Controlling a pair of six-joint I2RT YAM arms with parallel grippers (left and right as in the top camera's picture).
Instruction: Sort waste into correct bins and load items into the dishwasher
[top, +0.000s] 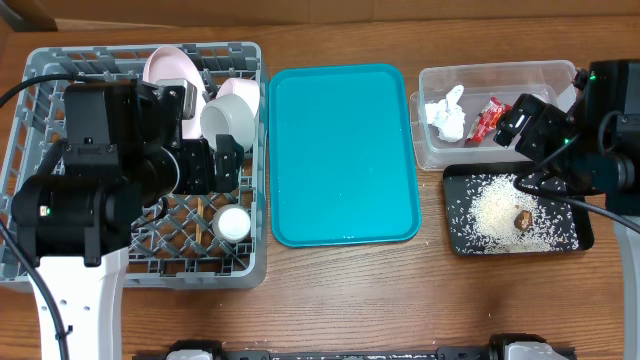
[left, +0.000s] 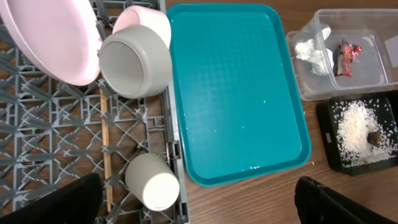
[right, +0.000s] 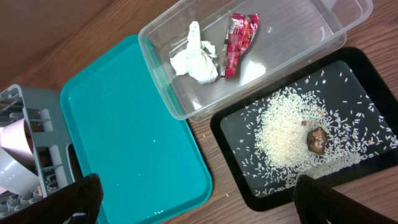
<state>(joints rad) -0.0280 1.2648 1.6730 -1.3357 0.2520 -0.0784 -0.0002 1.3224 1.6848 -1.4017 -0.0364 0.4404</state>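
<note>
The grey dish rack (top: 40, 75) holds the large pink plate (left: 46, 37), a smaller pink plate (left: 146, 18), the pale bowl (left: 134, 59), the white cup (left: 152, 182) on its side and a wooden chopstick (left: 106, 146). The clear tub (right: 298, 50) holds the white tissue (right: 194, 56) and the red wrapper (right: 237, 43). The black tray (right: 249, 177) holds rice grains (right: 283, 134) and the brown lump (right: 317, 140). My left gripper (left: 199, 205) is open and empty over the rack's right edge. My right gripper (right: 196, 202) is open and empty above the bins.
The teal serving tray (top: 340, 150) lies between the rack and the bins, with a few rice grains (left: 255, 167) on it. The left arm (top: 90, 190) covers much of the rack. The right arm (top: 590, 130) hangs over the bins' right side.
</note>
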